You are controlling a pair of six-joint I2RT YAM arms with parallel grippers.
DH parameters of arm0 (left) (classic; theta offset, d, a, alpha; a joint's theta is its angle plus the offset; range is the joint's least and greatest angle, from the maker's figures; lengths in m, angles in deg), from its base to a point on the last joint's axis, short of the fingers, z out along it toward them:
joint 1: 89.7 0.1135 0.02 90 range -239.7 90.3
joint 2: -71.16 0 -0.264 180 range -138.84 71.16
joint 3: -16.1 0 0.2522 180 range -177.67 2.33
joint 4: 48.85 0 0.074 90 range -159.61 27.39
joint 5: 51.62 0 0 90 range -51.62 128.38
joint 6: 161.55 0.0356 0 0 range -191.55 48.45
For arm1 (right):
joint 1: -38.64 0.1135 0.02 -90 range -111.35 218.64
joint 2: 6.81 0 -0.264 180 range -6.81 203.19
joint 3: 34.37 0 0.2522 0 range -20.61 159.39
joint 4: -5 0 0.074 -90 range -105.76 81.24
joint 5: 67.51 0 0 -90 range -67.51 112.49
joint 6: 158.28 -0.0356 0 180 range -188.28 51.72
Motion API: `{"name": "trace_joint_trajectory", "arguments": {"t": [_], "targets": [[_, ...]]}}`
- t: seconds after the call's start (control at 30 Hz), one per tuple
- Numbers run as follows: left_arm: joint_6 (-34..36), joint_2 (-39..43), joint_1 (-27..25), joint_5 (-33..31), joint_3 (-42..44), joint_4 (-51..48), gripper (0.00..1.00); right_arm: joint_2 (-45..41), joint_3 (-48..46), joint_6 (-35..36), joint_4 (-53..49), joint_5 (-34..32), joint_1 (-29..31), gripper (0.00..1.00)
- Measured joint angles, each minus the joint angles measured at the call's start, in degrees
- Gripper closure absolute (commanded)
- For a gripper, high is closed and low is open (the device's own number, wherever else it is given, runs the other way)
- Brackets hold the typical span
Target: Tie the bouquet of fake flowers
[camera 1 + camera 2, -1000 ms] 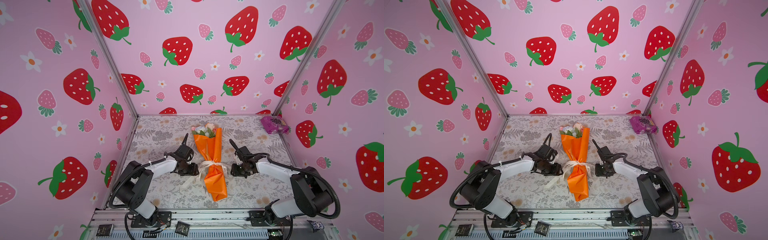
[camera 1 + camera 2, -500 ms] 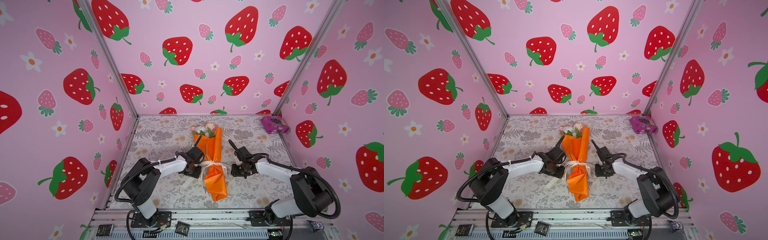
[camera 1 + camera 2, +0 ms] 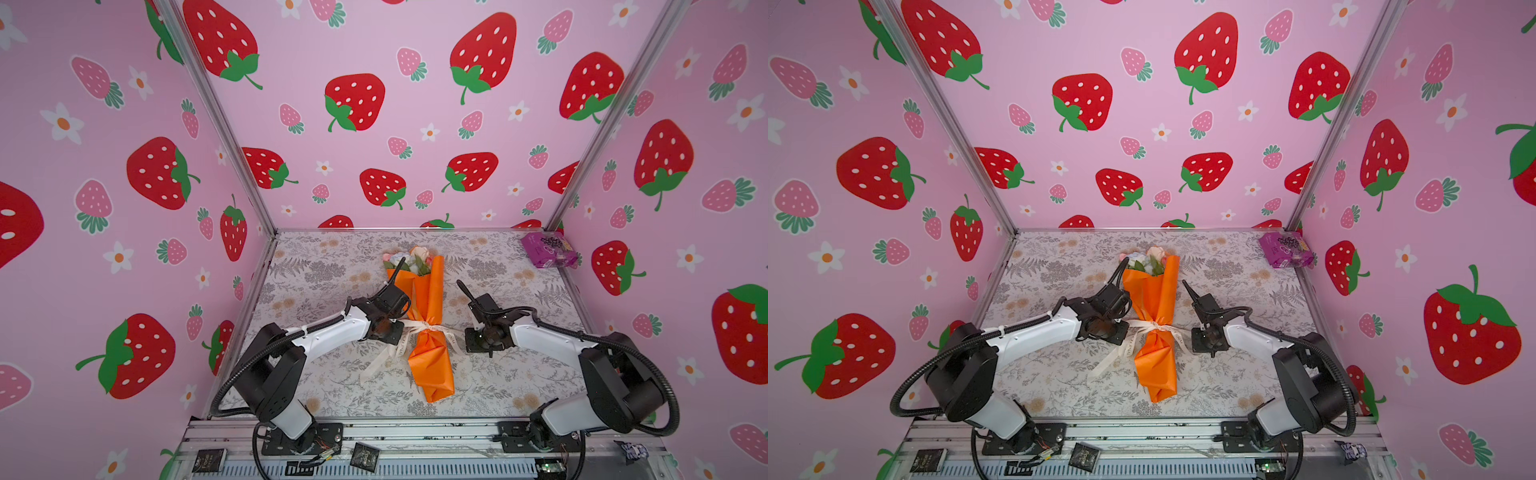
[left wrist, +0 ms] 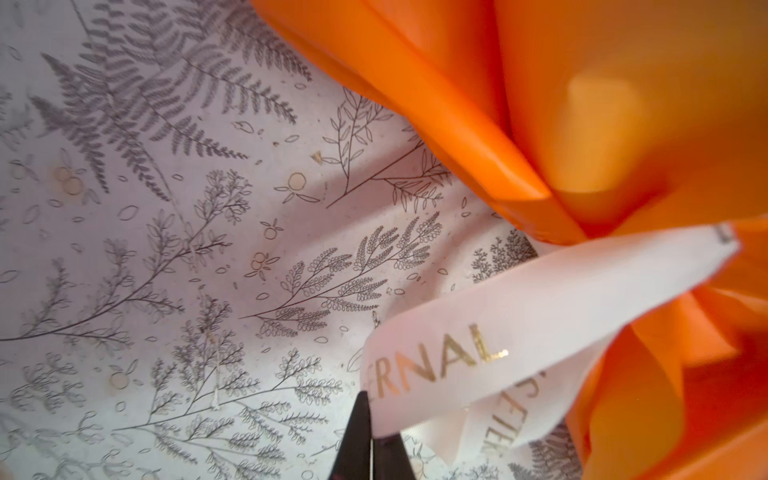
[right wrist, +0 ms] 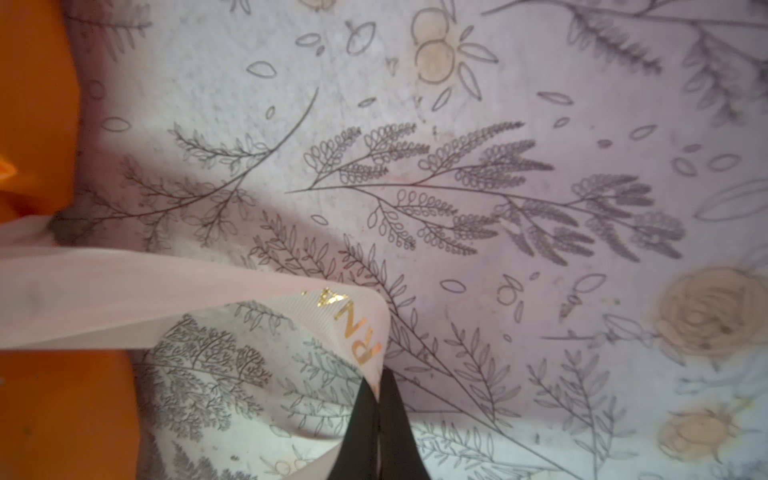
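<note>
While the bouquet of fake flowers [image 3: 428,316] lies mid-way on the desk [image 3: 332,270], long axis running away from the arms | left pincer [image 4: 371,440] clamps the ribbon [image 4: 540,299] on its left | right pincer [image 5: 378,395] clamps it on its right | both arms equally near.

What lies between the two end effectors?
The bouquet of fake flowers in orange paper, and its cream ribbon, pinched by the left end effector and right end effector. Both top views show it.
</note>
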Motion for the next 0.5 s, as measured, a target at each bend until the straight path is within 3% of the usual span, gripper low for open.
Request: {"name": "trace_joint_trajectory", "arguments": {"t": [0.4,0.5], "targets": [[3.39,3.26,3.02,-0.33,0.02,-3.13,1.00,-1.25,2.91,2.32,-2.95,-3.96,0.11,1.00],[4.61,3.28,3.23,-0.55,0.02,-3.65,0.96,-1.31,3.41,2.86,-3.39,-4.98,0.11,1.00]]}}
